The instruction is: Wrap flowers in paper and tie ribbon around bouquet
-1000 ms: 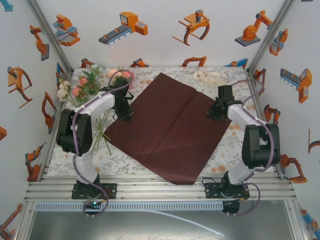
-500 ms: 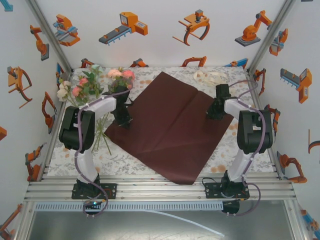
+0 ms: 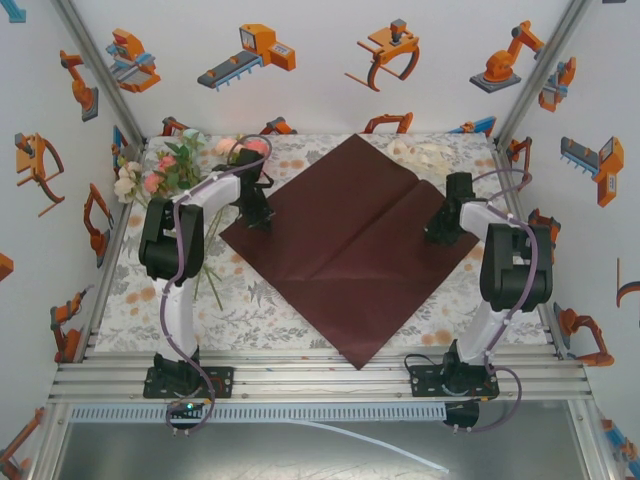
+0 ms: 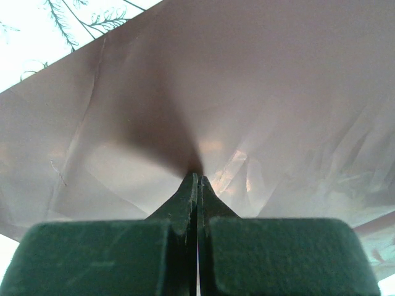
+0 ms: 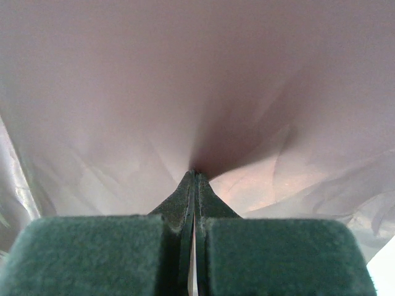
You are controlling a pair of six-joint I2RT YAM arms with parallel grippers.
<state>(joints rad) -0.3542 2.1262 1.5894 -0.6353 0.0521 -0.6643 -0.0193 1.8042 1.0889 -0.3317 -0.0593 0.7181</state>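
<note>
**Both grippers pinching the paper at opposite corners**

We see the patterned table (image 3: 250, 310) carrying the dark red paper (image 3: 350, 245), which lies spread as a diamond across its middle, one corner reaching the near edge and a crease running through its centre. The flowers (image 3: 165, 170) lie at the far left of the table, blooms toward the back wall, stems trailing toward us just beside the paper's left corner. The ribbon (image 3: 420, 152) sits in a loose heap at the far right, beside the paper's far edge. The left gripper (image 3: 256, 216) is at the left corner, and from its wrist we see its jaws closed tight on a puckered fold of the sheet. The right gripper (image 3: 441, 232) clamps the right corner likewise, jaws fully together on the paper.
</note>
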